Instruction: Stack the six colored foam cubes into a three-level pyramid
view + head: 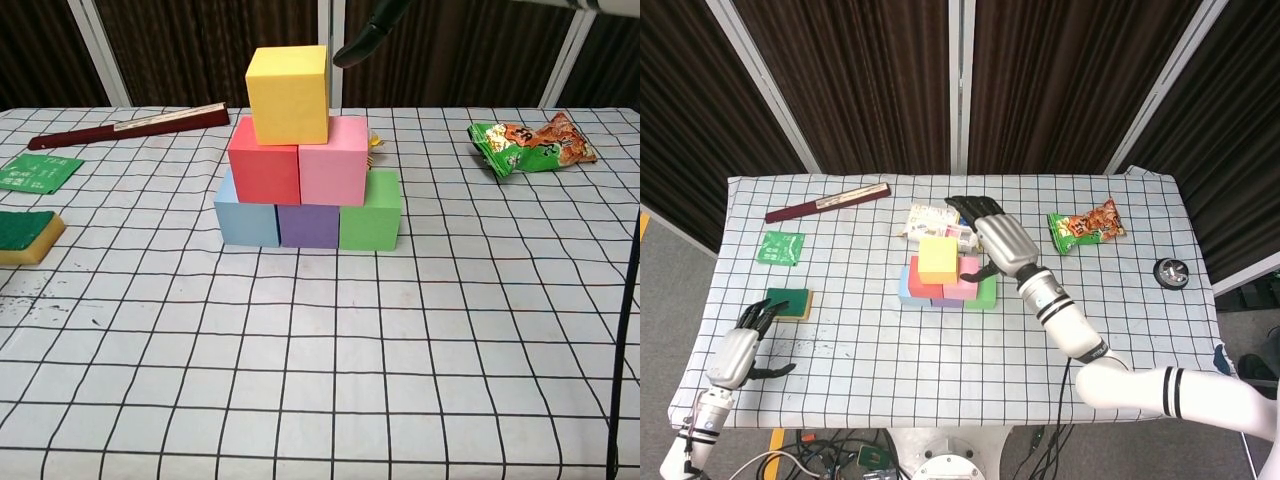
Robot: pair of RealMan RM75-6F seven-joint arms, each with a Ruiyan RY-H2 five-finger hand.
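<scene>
The checked white tablecloth [420, 380] carries a finished three-level pyramid at its middle: blue foam cube [247, 213], purple foam cube [308, 225] and green foam cube [370, 212] below, red foam cube [264, 162] and pink foam cube [332, 160] above, yellow foam cube [289, 94] on top. Nothing appears left to stack. The right hand [1000, 240] hovers above, fingers spread, empty. The left hand [740, 348] rests near-left, fingers apart, empty. No writing is legible.
</scene>
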